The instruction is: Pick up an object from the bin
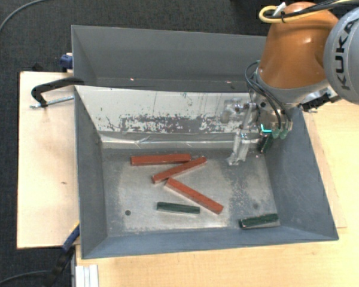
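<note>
I cannot tell if the fingers (239, 154) are apart or together, and hanging beside the nearest red stick (179, 170) toward the bin's (167, 58) right edge, they may grab nothing.

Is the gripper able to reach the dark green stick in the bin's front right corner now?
Probably yes: nothing lies between the gripper and the dark green stick, though the bin wall is close.

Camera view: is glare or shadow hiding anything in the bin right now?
Camera view: a bright glare band crosses the grey metal bin's back wall, and the silvery pincer partly blends into it; the floor has only a mild sheen, so the reddish-brown flat bars and the dark green bars stand out plainly.
</note>
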`<state>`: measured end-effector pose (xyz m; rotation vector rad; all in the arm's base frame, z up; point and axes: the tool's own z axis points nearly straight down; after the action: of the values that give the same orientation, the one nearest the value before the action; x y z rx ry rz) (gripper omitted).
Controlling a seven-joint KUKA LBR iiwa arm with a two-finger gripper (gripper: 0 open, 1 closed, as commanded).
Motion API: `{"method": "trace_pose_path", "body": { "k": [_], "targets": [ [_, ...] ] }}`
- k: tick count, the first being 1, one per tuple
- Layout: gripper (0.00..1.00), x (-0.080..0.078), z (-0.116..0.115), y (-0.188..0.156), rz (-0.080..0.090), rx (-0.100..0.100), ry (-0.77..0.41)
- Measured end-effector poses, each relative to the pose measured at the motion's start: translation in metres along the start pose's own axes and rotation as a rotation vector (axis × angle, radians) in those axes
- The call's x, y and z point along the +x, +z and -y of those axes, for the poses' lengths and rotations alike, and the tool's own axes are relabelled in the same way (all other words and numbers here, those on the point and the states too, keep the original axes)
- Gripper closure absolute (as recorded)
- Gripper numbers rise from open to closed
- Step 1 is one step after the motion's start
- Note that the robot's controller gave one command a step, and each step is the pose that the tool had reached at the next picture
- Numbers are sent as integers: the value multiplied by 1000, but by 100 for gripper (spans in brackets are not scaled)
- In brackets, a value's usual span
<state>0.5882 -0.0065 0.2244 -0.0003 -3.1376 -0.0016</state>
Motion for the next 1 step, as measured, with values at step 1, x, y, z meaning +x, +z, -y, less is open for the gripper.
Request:
{"method": "trace_pose_path", "body": {
  "k": [1],
  "targets": [
    [0,38,-15,100,-1,0,-211]
  ]
}}
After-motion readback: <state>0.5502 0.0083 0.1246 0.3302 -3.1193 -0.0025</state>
